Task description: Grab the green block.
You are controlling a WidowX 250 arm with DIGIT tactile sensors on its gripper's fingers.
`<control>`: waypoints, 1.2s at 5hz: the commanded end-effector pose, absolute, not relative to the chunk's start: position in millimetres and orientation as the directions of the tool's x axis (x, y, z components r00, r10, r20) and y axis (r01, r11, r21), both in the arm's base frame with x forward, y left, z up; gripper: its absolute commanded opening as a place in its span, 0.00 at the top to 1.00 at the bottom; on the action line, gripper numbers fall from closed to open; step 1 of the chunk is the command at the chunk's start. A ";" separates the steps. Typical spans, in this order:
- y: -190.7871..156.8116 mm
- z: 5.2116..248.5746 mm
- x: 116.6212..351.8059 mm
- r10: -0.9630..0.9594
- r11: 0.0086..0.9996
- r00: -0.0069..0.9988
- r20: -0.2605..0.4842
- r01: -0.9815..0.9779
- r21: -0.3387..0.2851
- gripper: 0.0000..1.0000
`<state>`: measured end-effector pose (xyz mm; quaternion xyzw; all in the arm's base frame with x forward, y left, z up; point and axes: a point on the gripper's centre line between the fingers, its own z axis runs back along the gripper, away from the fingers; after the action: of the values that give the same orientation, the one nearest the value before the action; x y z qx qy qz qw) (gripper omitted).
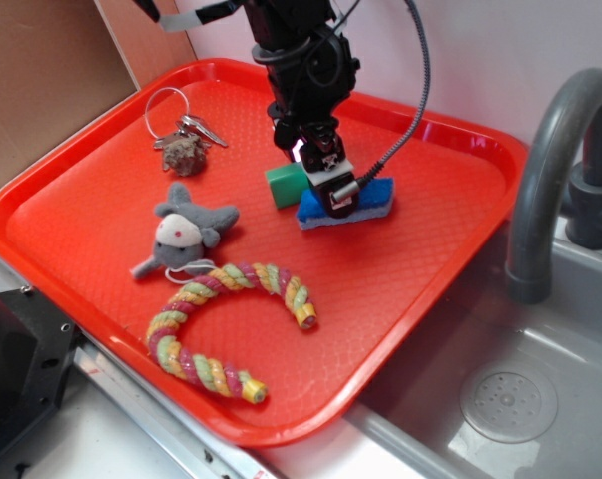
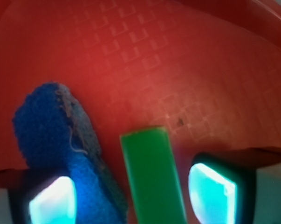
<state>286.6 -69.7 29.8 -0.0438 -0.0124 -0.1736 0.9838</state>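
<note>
The green block (image 1: 284, 185) lies on the red tray (image 1: 91, 190), just left of a blue sponge (image 1: 372, 203). My gripper (image 1: 315, 165) is low over both, its black arm covering part of each. In the wrist view the green block (image 2: 153, 175) runs lengthwise between my two glowing fingertips, nearer the right one, with a gap on each side. The blue sponge (image 2: 61, 144) also reaches into the gap, against the left fingertip (image 2: 51, 205). My gripper (image 2: 131, 200) is open.
A key ring with a shell (image 1: 184, 135) lies at the tray's back left. A grey plush toy (image 1: 186, 235) and a striped rope toy (image 1: 226, 324) sit toward the front. A grey faucet (image 1: 555, 160) and the sink (image 1: 510, 399) are to the right.
</note>
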 end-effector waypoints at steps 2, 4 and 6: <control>-63.4 10.6 284.5 -0.291 0.955 0.957 -0.008 0.289 -0.067 1.00; -56.9 3.6 284.7 -0.269 0.962 0.962 -0.033 0.267 -0.063 1.00; -38.2 18.1 289.6 -0.235 0.971 0.970 -0.056 0.231 -0.064 1.00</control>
<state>289.8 -54.1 19.3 -0.0404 0.0363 -0.1404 0.9886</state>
